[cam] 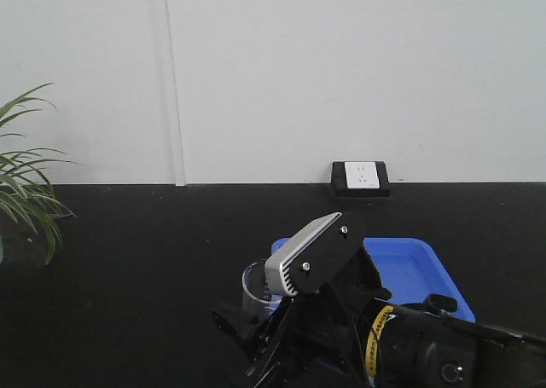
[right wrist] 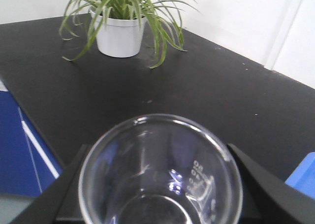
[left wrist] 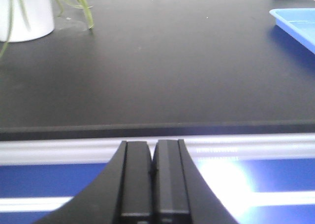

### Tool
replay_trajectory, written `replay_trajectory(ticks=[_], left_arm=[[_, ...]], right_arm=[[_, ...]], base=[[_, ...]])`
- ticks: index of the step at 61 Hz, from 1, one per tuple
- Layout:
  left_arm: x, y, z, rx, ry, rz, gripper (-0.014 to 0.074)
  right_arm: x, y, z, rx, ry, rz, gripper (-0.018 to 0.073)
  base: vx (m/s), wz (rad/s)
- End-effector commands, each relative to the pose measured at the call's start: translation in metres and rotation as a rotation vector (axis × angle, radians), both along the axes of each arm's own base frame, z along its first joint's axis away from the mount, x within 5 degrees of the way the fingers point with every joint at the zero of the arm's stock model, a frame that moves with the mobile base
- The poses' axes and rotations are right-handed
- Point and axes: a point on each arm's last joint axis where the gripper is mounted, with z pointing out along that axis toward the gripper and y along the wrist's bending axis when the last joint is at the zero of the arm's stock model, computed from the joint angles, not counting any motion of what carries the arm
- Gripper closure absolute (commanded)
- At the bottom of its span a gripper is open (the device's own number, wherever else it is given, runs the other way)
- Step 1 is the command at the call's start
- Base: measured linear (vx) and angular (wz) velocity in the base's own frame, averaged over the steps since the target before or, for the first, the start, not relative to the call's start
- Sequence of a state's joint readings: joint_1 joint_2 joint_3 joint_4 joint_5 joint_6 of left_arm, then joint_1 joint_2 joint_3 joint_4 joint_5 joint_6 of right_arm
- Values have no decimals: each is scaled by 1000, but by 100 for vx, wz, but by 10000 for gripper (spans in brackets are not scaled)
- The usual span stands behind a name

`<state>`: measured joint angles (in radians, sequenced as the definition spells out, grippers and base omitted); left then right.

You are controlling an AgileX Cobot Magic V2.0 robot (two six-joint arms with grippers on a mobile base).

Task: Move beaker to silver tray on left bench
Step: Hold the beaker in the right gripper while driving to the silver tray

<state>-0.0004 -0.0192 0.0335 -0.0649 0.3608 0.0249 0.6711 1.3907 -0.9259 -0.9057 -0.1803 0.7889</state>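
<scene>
In the front view the beaker (cam: 254,287) shows just left of the right arm's wrist camera housing (cam: 305,256), over the black tabletop (cam: 128,269), with a blue tray (cam: 418,273) to its right. The left wrist view shows the left jaws pressed shut with nothing between them, short of the tabletop's front edge. From the right wrist, the beaker stands upright between the right jaws, which clamp its wall on both sides, a potted plant (right wrist: 120,22) well beyond.

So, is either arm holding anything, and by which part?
The right gripper holds the small clear glass beaker by its opposite side walls; the left gripper is shut, empty.
</scene>
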Motion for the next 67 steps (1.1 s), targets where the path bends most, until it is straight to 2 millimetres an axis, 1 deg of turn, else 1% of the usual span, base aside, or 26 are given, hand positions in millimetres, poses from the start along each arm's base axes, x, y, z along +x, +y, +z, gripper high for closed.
replay_trajectory(ticks=[1, 67], left_arm=[[2, 0, 1, -5, -66, 1, 595], [2, 0, 1, -5, -66, 1, 595]], right_arm=[[-6, 0, 25, 80, -61, 33, 573], [-6, 0, 25, 79, -61, 32, 573]], base=[[-22, 7], [-29, 0]])
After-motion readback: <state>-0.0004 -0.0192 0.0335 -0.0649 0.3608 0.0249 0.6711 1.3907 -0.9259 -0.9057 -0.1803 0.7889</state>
